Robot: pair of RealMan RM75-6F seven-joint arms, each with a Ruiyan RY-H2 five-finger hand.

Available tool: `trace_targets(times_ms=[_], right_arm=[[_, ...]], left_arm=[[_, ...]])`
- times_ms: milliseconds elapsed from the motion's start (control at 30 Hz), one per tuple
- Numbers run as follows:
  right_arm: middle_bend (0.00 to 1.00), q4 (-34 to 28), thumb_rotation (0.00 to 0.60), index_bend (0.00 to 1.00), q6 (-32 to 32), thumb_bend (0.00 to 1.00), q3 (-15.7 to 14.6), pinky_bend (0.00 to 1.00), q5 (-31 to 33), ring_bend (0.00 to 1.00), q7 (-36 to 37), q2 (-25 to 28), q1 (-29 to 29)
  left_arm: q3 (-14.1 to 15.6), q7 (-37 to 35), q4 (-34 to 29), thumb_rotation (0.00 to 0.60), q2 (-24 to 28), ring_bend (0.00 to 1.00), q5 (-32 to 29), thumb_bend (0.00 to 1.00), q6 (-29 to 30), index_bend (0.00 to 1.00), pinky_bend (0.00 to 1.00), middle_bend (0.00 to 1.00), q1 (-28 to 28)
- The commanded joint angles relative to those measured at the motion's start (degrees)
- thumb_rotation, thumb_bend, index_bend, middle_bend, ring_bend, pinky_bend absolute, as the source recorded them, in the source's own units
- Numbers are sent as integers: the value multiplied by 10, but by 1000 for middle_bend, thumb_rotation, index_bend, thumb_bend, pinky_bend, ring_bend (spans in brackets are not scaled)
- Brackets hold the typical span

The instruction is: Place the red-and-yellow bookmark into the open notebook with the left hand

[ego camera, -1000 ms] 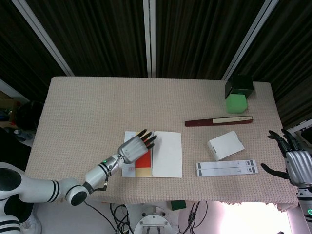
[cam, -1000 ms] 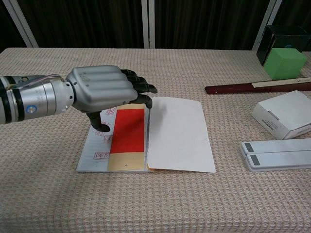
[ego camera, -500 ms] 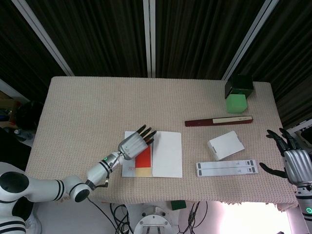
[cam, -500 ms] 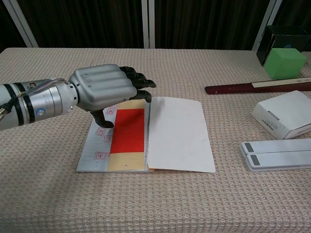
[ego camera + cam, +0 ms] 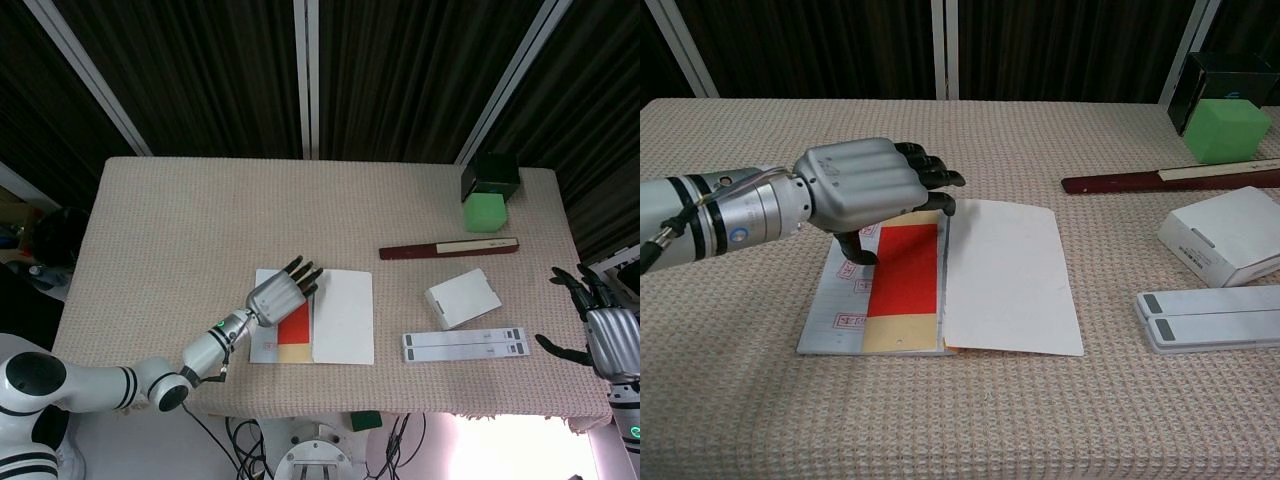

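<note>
The red-and-yellow bookmark (image 5: 904, 285) lies flat on the left page of the open notebook (image 5: 1010, 280), beside the spine. In the head view the bookmark (image 5: 293, 332) shows below my left hand (image 5: 278, 297), on the notebook (image 5: 342, 318). My left hand (image 5: 875, 185) hovers over the bookmark's far end with its fingers stretched forward. It holds nothing, and its thumb points down at the left page. My right hand (image 5: 607, 338) hangs beyond the table's right edge, fingers spread and empty.
A green cube (image 5: 1227, 130) and a black box (image 5: 1230, 75) stand at the far right corner. A dark red ruler (image 5: 1170, 180), a white box (image 5: 1225, 245) and two flat white bars (image 5: 1210, 318) lie right of the notebook.
My left hand has shifted slightly to the right and lower, still over the far end of the bookmark, which stays on the page. The right hand has barely moved.
</note>
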Motion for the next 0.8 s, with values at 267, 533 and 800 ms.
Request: trace_targets(times_ms=[267,533,800], right_arm=[[225,5,600,127,-4,90,0,190,0,57,4,-3,2],[225,8,600,126,-2,89,1,190,1,57,6,-5,1],[225,9,600,127,0,90,0,190,1,57,8,-3,-1]], left_arm=[[-1,7,-9,600,11,26,-10,159,-1,183,100,12,5],[-10,0,2,600,-12,25,-6,158,-12,182,100,12,-4],[-22,5,9,600,-25,25,-6,158,-17,182,100,12,-15]])
